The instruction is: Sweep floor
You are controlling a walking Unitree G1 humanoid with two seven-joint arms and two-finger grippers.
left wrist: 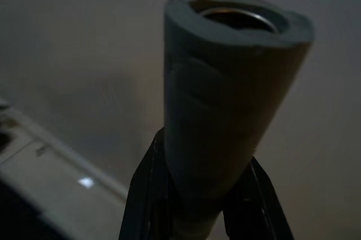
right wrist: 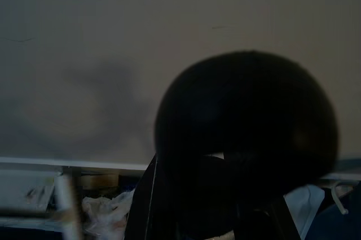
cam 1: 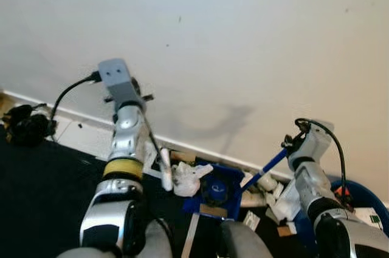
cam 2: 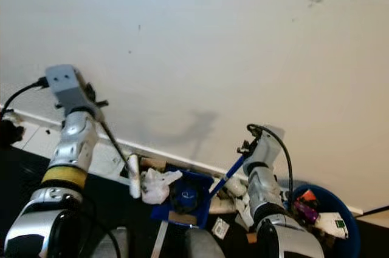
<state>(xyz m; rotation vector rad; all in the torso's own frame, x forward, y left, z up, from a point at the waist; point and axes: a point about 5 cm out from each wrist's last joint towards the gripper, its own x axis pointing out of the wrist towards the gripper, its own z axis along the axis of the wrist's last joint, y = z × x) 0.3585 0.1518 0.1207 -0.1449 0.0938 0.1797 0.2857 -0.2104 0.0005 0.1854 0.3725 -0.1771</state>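
Both claws are clamped for me: left gripper (left wrist: pixel 197 195) squeezes the grey broom handle (left wrist: pixel 225 99), its white brush end (cam 1: pixel 166 170) sitting below it by the baseboard (cam 1: pixel 79 117). Right gripper (right wrist: pixel 214 206) is closed on the dustpan's black knob (right wrist: pixel 246 138), blue dustpan (cam 1: pixel 216 192) down and left of it on the dark floor (cam 1: pixel 42 191), crumpled white bag (cam 1: pixel 189 178) touching its edge
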